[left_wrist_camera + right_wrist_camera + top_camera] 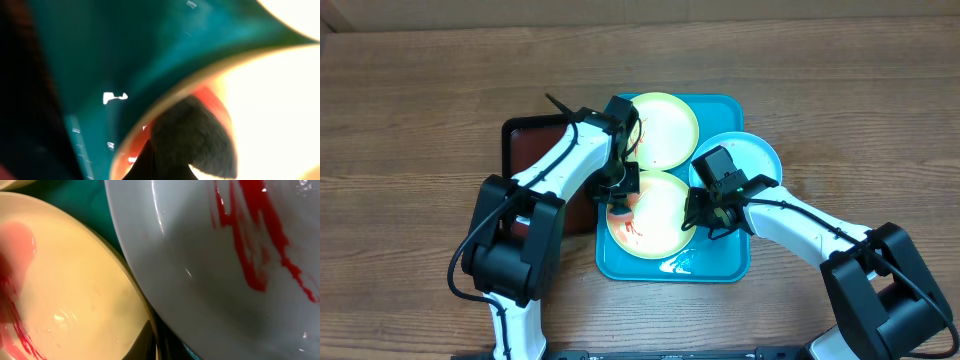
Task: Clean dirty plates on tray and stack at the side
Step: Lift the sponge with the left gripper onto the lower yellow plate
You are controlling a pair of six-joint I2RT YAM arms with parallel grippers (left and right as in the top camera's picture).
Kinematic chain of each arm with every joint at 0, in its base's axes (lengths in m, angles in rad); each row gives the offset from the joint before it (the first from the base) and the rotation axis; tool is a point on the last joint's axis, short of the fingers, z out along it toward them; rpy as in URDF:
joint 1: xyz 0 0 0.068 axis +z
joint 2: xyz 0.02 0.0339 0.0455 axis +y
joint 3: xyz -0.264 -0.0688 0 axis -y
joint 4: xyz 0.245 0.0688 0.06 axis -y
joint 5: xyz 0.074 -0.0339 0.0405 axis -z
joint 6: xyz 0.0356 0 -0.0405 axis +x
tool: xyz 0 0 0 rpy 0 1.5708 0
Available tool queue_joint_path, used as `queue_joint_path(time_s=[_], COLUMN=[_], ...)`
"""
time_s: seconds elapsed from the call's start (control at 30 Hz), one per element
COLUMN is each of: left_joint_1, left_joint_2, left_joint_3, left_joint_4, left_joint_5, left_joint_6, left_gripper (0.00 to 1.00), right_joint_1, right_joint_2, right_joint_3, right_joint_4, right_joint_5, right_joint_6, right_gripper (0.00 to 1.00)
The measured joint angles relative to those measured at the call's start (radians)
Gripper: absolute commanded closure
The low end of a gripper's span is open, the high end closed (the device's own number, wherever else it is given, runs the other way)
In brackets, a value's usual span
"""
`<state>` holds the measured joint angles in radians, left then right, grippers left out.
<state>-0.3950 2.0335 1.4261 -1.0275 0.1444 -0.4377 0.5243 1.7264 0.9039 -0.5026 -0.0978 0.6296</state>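
Observation:
The turquoise tray point(725, 262) holds two yellow-green plates: a clean-looking far one point(665, 128) and a near one point(655, 218) with red smears on its left part. A light blue plate point(750, 155) rests over the tray's right rim. It shows red smears in the right wrist view point(240, 255). My left gripper point(620, 192) is down at the near plate's left edge, shut on a dark fuzzy sponge point(195, 137) that touches a red smear. My right gripper point(703, 212) is shut on the near plate's right rim point(142, 325).
A smaller black tray with a brown-red inside point(532, 150) lies left of the turquoise tray, under my left arm. A white wet patch point(676, 264) lies on the turquoise tray's front. Bare wooden table point(420, 120) surrounds both trays.

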Motion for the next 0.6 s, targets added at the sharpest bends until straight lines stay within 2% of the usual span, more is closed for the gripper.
queue_joint_path(time_s=[0.23,0.6], left_joint_1=[-0.061,-0.089], left_joint_2=[0.000,0.000], left_joint_3=[0.018,-0.034], left_joint_4=[0.048,0.093], left_joint_5=[0.060,-0.087], left_joint_6=[-0.050,-0.199], left_gripper=[0.96,0.96], right_joint_1=[0.000,0.000], right_joint_2=[0.000,-0.002], right_joint_3=[0.007,0.011], right_joint_4=[-0.026,-0.035], right_joint_5=[0.026,0.047], right_joint_6=[0.031,0.051], right_gripper=[0.96,0.96])
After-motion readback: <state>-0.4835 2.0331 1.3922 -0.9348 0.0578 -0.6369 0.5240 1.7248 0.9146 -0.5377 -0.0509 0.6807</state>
